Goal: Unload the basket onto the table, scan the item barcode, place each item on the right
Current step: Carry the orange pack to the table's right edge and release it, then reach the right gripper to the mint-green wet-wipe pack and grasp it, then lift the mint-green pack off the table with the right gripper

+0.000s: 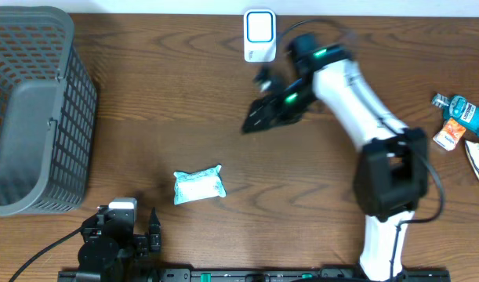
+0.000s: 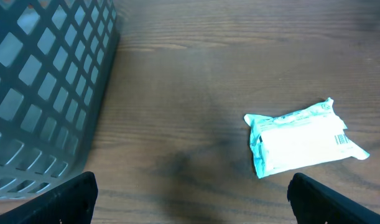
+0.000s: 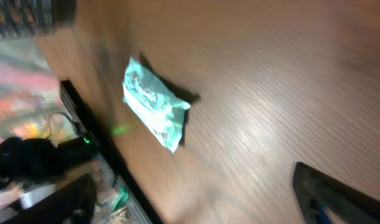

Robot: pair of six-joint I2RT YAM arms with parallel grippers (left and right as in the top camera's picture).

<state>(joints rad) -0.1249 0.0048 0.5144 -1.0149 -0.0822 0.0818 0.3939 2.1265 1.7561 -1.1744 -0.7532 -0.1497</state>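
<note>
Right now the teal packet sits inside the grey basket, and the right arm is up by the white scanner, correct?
No. The teal packet lies on the table beside the grey basket, apart from it, not inside; the overhead view shows it. The right arm is up by the white scanner.

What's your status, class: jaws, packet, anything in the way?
Left jaws open, empty. Right jaws open, empty, near the scanner. Packet flat on the table, untouched. No clutter between packet and scanner.
</note>
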